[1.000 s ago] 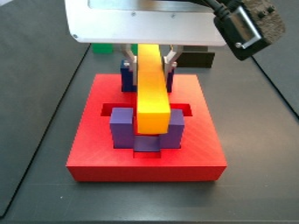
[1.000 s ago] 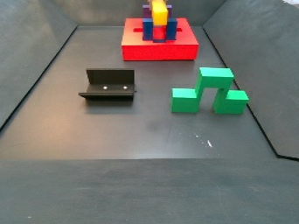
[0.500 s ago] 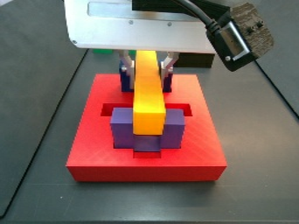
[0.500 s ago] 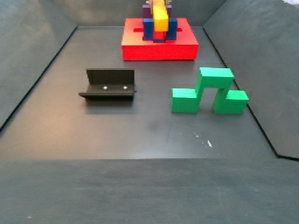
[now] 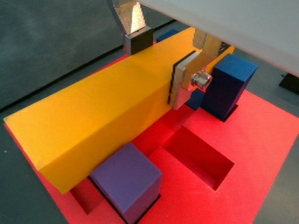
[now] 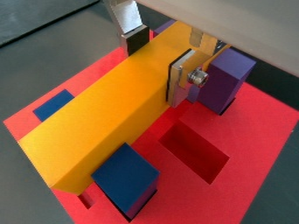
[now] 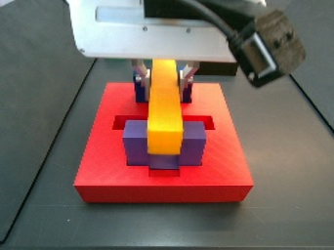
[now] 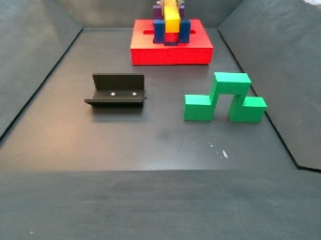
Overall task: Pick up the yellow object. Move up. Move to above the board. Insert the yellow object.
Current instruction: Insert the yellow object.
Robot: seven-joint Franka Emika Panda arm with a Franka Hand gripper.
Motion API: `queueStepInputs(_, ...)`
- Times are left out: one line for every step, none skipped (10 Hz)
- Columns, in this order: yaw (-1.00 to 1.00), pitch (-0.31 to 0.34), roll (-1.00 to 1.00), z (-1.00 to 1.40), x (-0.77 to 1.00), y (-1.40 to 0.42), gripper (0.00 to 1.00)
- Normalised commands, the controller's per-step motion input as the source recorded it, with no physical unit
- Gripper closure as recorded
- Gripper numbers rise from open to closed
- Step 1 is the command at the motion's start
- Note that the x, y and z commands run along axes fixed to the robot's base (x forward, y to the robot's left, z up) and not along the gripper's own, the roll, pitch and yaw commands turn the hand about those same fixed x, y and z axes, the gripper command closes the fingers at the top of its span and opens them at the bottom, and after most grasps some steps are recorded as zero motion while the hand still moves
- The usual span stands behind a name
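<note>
Your gripper point(image 5: 163, 63) clamps the yellow object point(image 5: 100, 118) at the side view's upper centre, above the gap between the board's point(image 7: 163, 178) purple blocks point(image 7: 163, 146)

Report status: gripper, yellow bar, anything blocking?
Gripper over the board, fingers shut on the yellow object. Bar is above the gap between the purple blocks. Nothing blocking.

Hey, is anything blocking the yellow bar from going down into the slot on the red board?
Nothing visible. The gripper holds the yellow object above the board, lined up between the purple blocks; the recess beside it looks empty.
</note>
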Motion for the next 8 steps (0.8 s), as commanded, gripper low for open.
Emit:
queueStepInputs(0.00, 0.000, 0.31, -0.25, 0.00, -0.07, 1.00)
queueStepInputs(0.00, 0.000, 0.28, -0.31, 0.00, -0.04, 1.00)
queueStepInputs(0.00, 0.000, 0.33, -0.33, 0.05, -0.02, 1.00)
queueStepInputs(0.00, 0.000, 0.30, -0.41, 0.08, 0.00, 1.00)
queueStepInputs(0.00, 0.000, 0.29, -0.41, 0.10, -0.02, 1.00)
queueStepInputs(0.00, 0.000, 0.29, -0.35, 0.05, -0.03, 1.00)
queueStepInputs(0.00, 0.000, 0.28, -0.34, 0.01, -0.03, 1.00)
queueStepInputs(0.00, 0.000, 0.27, -0.35, 0.00, -0.02, 1.00)
